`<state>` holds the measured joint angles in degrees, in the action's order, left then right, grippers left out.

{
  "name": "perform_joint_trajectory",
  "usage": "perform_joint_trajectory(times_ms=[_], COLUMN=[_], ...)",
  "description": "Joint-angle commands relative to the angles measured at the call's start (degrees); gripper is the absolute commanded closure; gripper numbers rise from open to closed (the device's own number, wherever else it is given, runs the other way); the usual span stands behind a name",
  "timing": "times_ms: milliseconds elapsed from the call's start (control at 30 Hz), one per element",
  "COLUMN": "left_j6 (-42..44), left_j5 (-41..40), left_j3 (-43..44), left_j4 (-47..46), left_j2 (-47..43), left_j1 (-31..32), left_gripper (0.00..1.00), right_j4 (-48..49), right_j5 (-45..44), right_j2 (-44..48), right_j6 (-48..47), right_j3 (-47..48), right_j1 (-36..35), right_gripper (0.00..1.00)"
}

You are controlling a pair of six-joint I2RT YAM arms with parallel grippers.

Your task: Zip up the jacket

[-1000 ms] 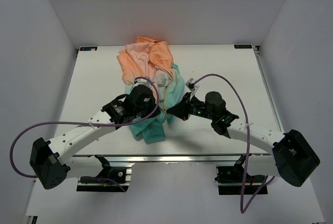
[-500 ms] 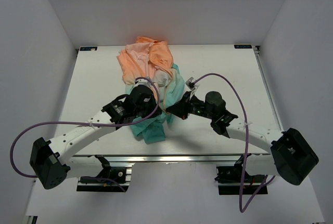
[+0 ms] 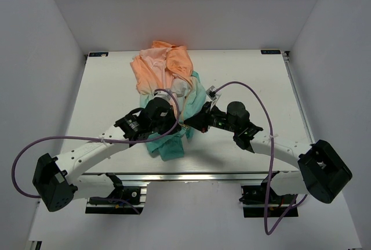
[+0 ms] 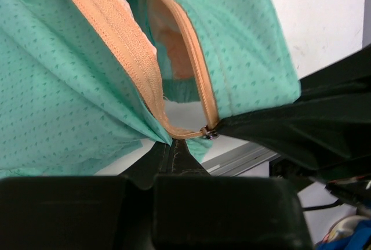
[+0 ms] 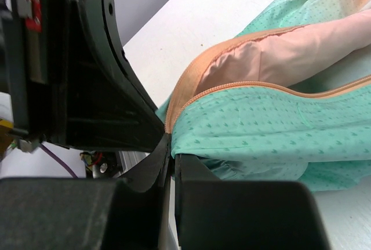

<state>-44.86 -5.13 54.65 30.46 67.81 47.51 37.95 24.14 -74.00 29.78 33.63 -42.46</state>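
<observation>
The left jaws are pressed together, pinching the teal hem of the jacket [image 3: 165, 73] right at the foot of the zipper [image 4: 130, 53]. In the left wrist view the cloth gathers into folds where it enters the grip. The right jaws are likewise closed. Their tips clamp the other front edge at the bottom end of the orange tape, touching the small dark slider [image 4: 210, 133]. The two grips sit just beside each other, tips almost meeting over the hem.

The jacket lies bunched in the middle of the desk [image 3: 104, 87]. Its orange-peach part is heaped toward the far edge and its teal part trails toward the near edge, under the two wrists. The hem is held well above the surface between the grips. The zipper is undone: its two orange tapes join only at the slider near the hem and spread apart above it, showing pale peach lining in the gap. The teal cloth carries a fine dotted pattern.
</observation>
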Motion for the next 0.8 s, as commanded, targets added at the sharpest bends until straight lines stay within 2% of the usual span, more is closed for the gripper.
perform_joint_trajectory(times_ms=[0,400,567,767], left_j6=[3.6,6.0,2.6,-1.4], left_j5=[4.5,2.5,-0.8,-0.2], left_j3=[-2.6,-4.4,-4.0,-8.2], left_j4=[-3.9,-4.7,-1.8,-1.7], left_j2=[-3.4,-6.3,-6.9,-9.6], left_j1=[0.7,2.2,2.2,2.2], left_gripper=[1.0,1.0,0.72,0.71], right_j4=[4.7,3.4,0.6,2.2], right_j5=[-0.9,3.5,2.7,1.6], right_j2=[-0.3,-1.3,0.3,-1.0], right_j6=[1.5,4.1,5.5,9.9], right_j3=[2.7,3.1,1.2,-2.5], right_j1=[-0.3,-0.3,-0.6,-4.6], right_gripper=[1.0,1.0,1.0,1.0])
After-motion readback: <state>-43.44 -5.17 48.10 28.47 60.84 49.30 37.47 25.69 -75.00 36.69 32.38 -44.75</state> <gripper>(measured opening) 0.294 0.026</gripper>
